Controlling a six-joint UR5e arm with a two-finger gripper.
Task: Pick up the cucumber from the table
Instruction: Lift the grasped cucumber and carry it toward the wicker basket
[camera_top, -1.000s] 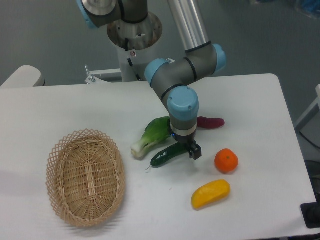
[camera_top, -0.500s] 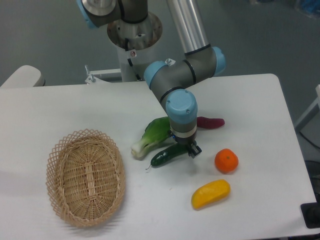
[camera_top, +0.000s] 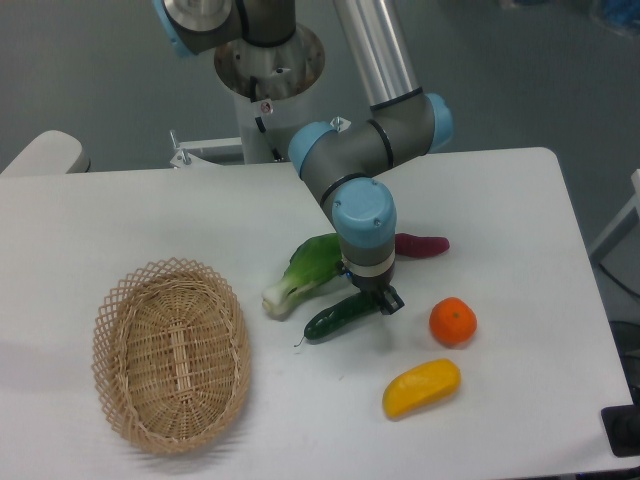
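Note:
The dark green cucumber (camera_top: 335, 317) lies slantwise on the white table (camera_top: 130, 210), its thin stem tail pointing lower left. My gripper (camera_top: 375, 299) points down over the cucumber's right end, and its fingers (camera_top: 390, 300) are closed around that end. The cucumber's left end rests on the table; its right end is hidden behind the fingers.
A light-green bok choy (camera_top: 303, 272) lies just above the cucumber. A dark red vegetable (camera_top: 422, 244) lies behind the gripper. An orange (camera_top: 452, 322) and a yellow fruit (camera_top: 421, 388) sit to the right. A wicker basket (camera_top: 172, 353) stands at the left.
The gripper's fingers have closed on the cucumber's right end. The cucumber has shifted a little and tilted, its right end now higher.

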